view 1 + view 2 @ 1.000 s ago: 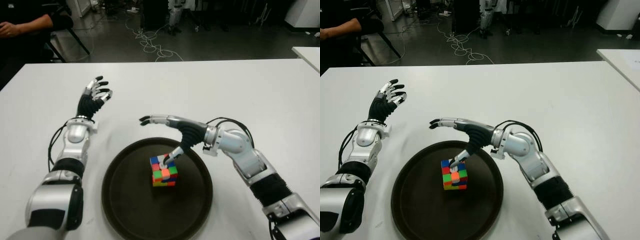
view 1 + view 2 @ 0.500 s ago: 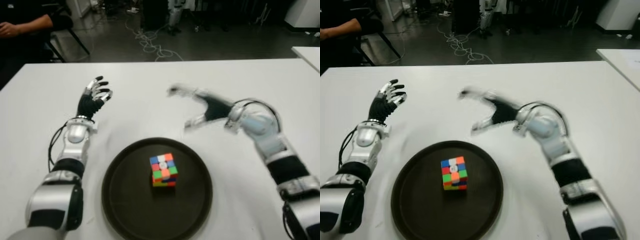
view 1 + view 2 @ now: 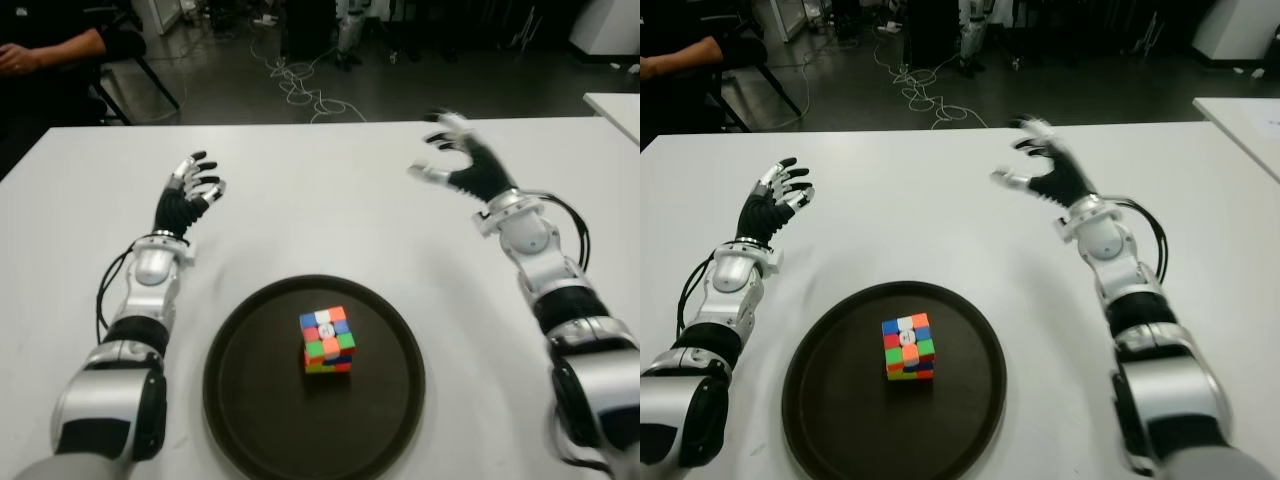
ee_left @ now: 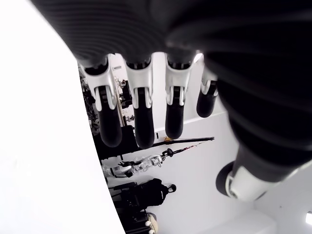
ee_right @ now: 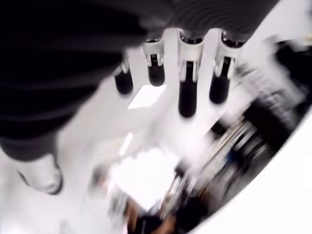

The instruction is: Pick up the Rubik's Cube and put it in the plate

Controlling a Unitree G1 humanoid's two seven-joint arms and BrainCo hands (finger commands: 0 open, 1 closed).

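Observation:
The Rubik's Cube (image 3: 327, 340) sits alone near the middle of the dark round plate (image 3: 250, 410) on the white table, with no hand touching it. My right hand (image 3: 458, 158) is raised over the table far beyond and to the right of the plate, fingers spread and holding nothing. My left hand (image 3: 190, 190) is held up at the left of the plate, its fingers relaxed and empty. Both wrist views show only straight fingers (image 4: 139, 122) with nothing between them.
The white table (image 3: 320, 200) stretches bare around the plate. A seated person's arm (image 3: 45, 50) shows at the back left beyond the table edge. Cables (image 3: 300, 85) lie on the dark floor behind. A second white table's corner (image 3: 615, 105) is at the far right.
My right hand has let go of the cube, lifted off the plate and swung back and to the right. The cube stays in the plate. The left hand has not moved.

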